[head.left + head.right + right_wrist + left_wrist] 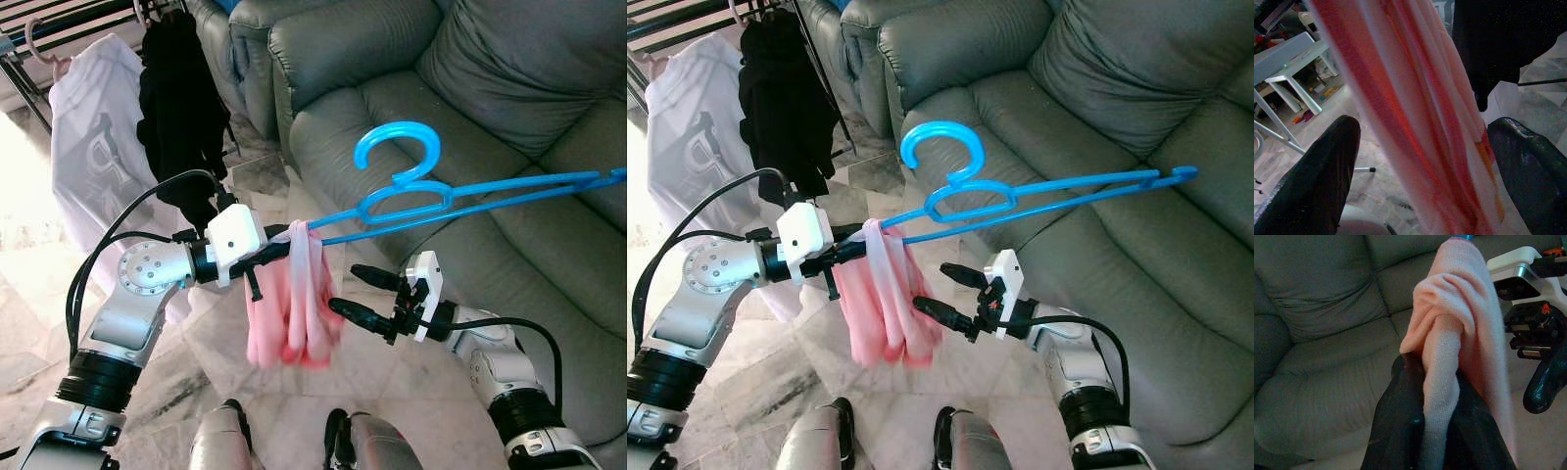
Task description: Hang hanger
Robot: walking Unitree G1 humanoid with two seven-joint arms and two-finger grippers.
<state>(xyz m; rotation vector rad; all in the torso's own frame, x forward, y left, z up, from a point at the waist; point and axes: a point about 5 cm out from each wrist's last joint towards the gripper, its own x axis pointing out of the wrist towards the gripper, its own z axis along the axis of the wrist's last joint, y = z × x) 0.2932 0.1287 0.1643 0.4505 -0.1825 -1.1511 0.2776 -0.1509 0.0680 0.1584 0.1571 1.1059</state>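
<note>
Left gripper [279, 247], fingers clamped on the end of a slim blue plastic hanger [460, 191], where a soft pink knit garment [289, 304] drapes in folds. The hanger is held roughly level above the grey leather sofa [470, 78], its hook curling upward. Right gripper [361, 294], fingers apart, flanks the hanging cloth. A white shirt [93, 117] and a black garment [181, 98] hang on a metal drying rack [20, 69].

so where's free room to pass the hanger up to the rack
Crowded: the rack end already holds a white shirt and black garment. Free: the sofa seat beyond the blue hanger, and the floor between garment and sofa. The pink cloth hangs between both grippers.
</note>
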